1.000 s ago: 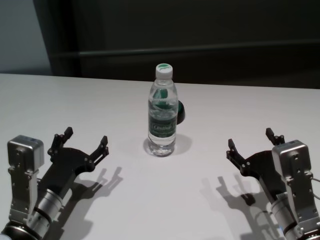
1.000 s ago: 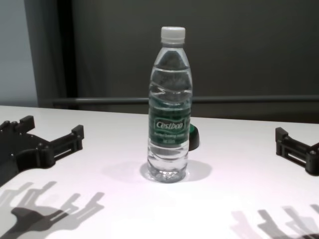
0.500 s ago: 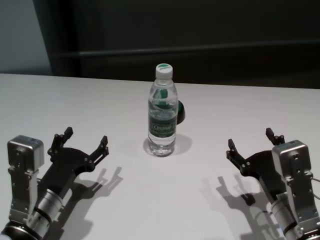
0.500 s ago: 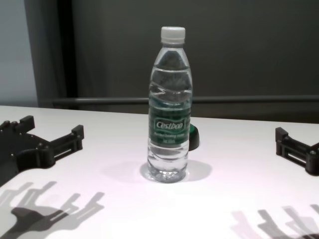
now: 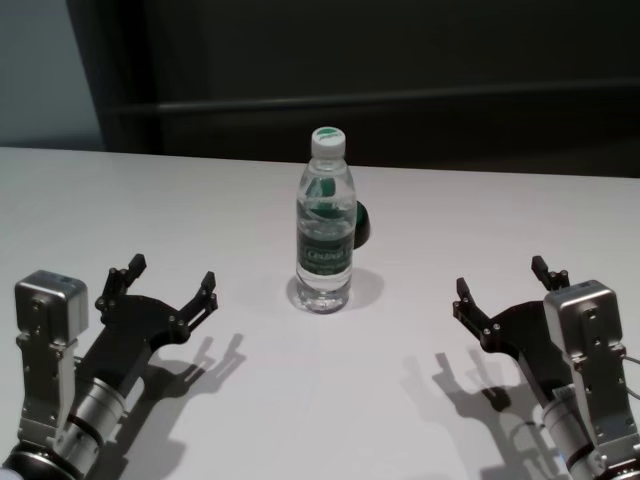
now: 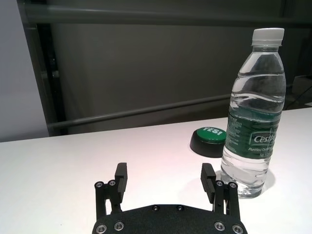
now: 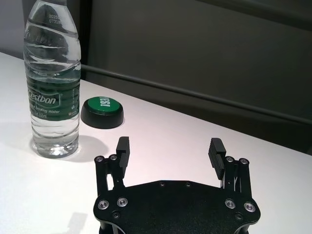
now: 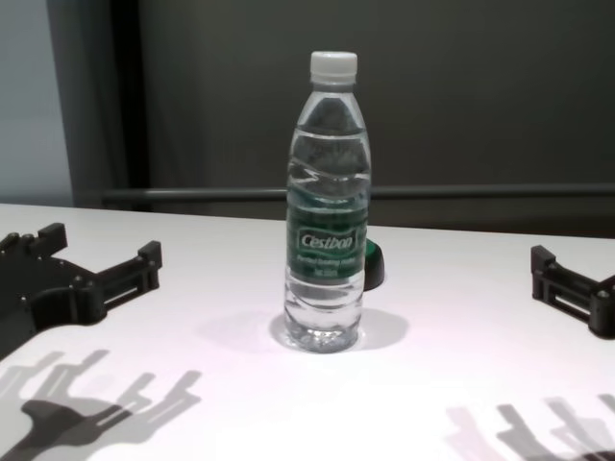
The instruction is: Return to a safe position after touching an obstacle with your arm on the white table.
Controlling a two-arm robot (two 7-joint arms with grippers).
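- Tall clear plastic water bottle (image 5: pixel 325 235): white cap, green label, white lettering.
- Small round button (image 6: pixel 209 140): black base, green top.
- Broad matte tabletop (image 5: pixel 330 400): plain white.

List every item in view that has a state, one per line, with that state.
water bottle: upright on the white table, capped, full of water, touched by neither gripper
green button: resting on the table just behind the bottle, nothing pressing on it
left gripper: open, empty, above the table to the bottle's left
right gripper: open, empty, above the table to the bottle's right
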